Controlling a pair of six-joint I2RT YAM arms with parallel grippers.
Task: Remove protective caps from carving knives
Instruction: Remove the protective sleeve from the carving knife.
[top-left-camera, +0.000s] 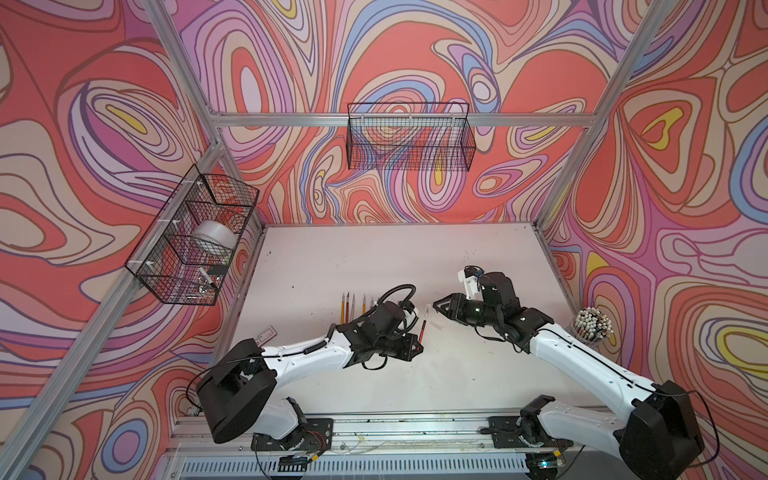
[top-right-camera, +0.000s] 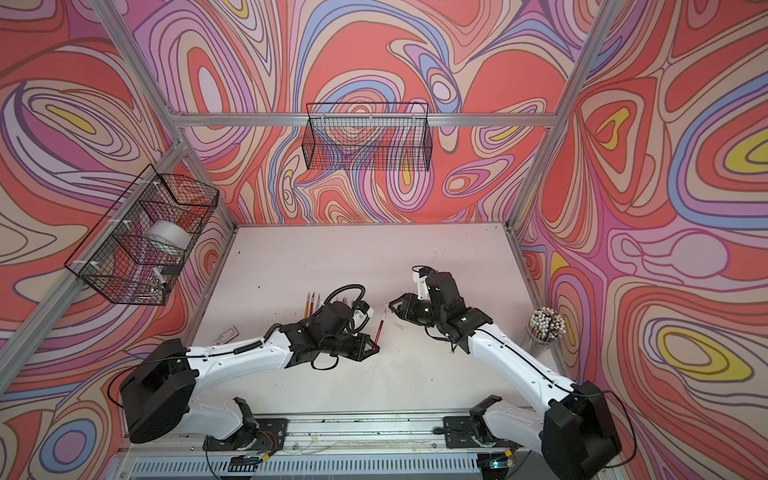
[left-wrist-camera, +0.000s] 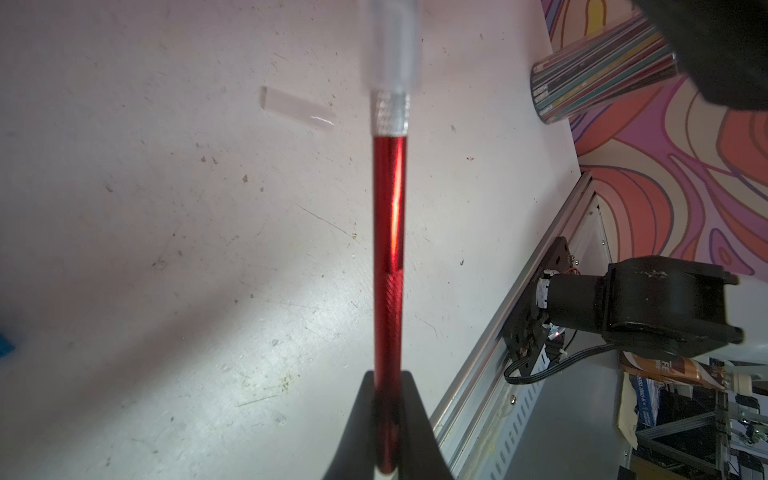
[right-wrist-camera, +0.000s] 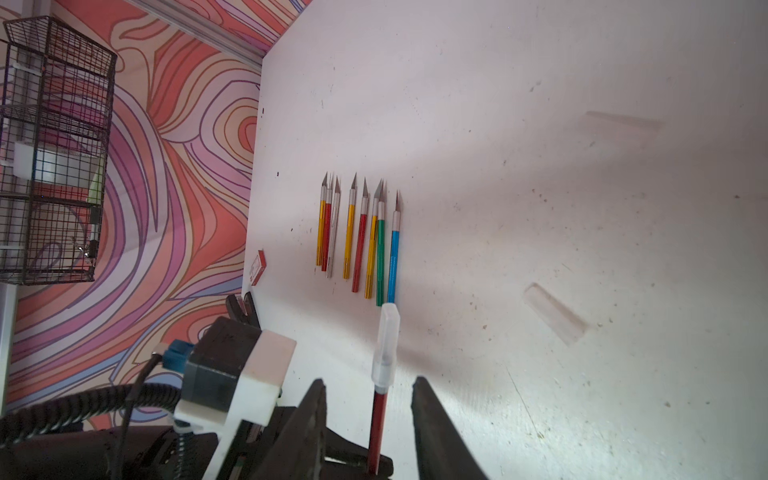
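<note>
White table (top-left-camera: 374, 257) beneath: my left gripper (left-wrist-camera: 388, 386) clamps the red knife (left-wrist-camera: 388, 249) by its tail, so the cap (right-wrist-camera: 385, 345) faces my right gripper (right-wrist-camera: 369, 381), whose jaws stand apart near it, ready to pull, I judge.

Nine carving knives (right-wrist-camera: 348, 241) are counted in the right wrist view. Eight are laid bare-bladed in a row: three gold, two red, one silver, one green and one blue. The ninth, a red knife (right-wrist-camera: 377, 419), is seen capped.

Three protective caps (right-wrist-camera: 385, 345) are made out. One is fitted on that red knife, one loose cap (right-wrist-camera: 555, 313) is clearly seen, and another loose cap (right-wrist-camera: 621, 124) is only faintly seen.

Two wire baskets (top-left-camera: 409, 137) are counted in both top views, and one white roll (top-left-camera: 214, 235) is seen in the side basket (top-left-camera: 183, 257). One cup of white-tipped sticks (top-left-camera: 590, 328) and one small red-and-white card (right-wrist-camera: 257, 268) are noted. The sticks cannot be counted.
</note>
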